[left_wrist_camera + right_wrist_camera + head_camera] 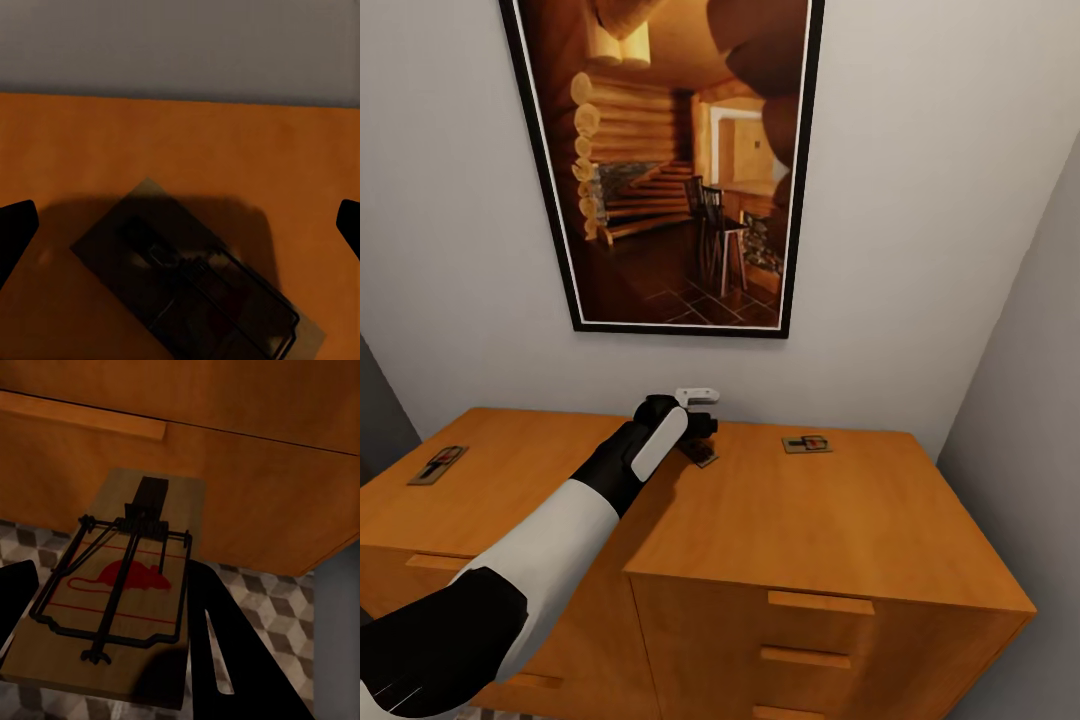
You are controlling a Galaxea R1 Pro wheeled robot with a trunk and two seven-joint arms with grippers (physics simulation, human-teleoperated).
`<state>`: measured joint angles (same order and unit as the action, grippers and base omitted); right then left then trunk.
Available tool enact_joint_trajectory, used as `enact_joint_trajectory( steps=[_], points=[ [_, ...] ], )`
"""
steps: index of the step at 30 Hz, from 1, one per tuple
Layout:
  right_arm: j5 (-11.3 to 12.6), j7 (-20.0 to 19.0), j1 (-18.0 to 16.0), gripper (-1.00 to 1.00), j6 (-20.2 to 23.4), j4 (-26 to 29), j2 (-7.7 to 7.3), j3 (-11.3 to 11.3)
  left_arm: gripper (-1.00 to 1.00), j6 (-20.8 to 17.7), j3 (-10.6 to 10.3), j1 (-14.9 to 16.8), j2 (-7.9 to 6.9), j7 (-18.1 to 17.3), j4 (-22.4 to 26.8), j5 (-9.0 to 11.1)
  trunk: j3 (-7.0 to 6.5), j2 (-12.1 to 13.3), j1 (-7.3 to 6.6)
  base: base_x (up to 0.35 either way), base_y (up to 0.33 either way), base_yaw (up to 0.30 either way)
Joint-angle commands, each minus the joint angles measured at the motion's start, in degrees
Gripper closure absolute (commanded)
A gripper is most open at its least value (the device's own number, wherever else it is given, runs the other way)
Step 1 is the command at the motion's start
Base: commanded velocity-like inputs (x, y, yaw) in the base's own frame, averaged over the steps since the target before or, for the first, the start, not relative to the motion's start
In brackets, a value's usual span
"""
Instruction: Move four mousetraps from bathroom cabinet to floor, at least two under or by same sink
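The left arm is seen in the head view reaching over the orange-wood cabinet (830, 520), with the left tool (698, 432) held just above a trap (699, 456) near the back edge of the surface, below a framed picture (670, 160) on the wall. In the left wrist view this same trap (202, 289) lies flat on the surface in the tool's shadow, turned at an angle; the two dark fingertips (15, 232) are seen wide apart at either edge, with the trap between and below them, not touched.

Two further traps are seen on the cabinet top in the head view: one (807, 444) to the right of the left tool, and one (438, 464) well apart on the far left section.

In the right wrist view a fourth trap (120, 585), marked with a red mouse shape, is held in the right tool (112, 615), whose fingers are closed against its sides. Behind it a drawer front with a bar handle (82, 416) is seen, and below it the cube-patterned floor (262, 592).
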<state>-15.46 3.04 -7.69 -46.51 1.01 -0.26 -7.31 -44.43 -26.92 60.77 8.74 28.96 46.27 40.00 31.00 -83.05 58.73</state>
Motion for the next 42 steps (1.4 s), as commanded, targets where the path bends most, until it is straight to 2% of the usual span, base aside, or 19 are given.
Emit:
enact_joint_trajectory(
  steps=[1, 11, 42],
  points=[
    [-0.6, 0.3, 0.0, 1.0, -0.2, 0.0, 0.0, -0.3, -1.0, 0.0, -0.2, 0.1, -0.03, 0.6, 0.0, 0.6, 0.06, 0.0, 0.0, -0.037, 0.0, 0.0],
    [-0.6, 0.3, 0.0, 1.0, -0.2, 0.0, 0.0, -0.3, -1.0, 0.0, -0.2, 0.1, -0.04, 0.6, -0.2, 0.6, 0.06, 0.0, 0.0, -0.113, 0.0, 0.0],
    [-0.6, 0.3, 0.0, 1.0, -0.2, 0.0, 0.0, -0.3, -1.0, 0.0, -0.5, 0.1, 0.15, 0.3, -2.2, 0.6, 0.06, 0.0, 0.0, -0.002, 0.0, 0.0]
  ],
)
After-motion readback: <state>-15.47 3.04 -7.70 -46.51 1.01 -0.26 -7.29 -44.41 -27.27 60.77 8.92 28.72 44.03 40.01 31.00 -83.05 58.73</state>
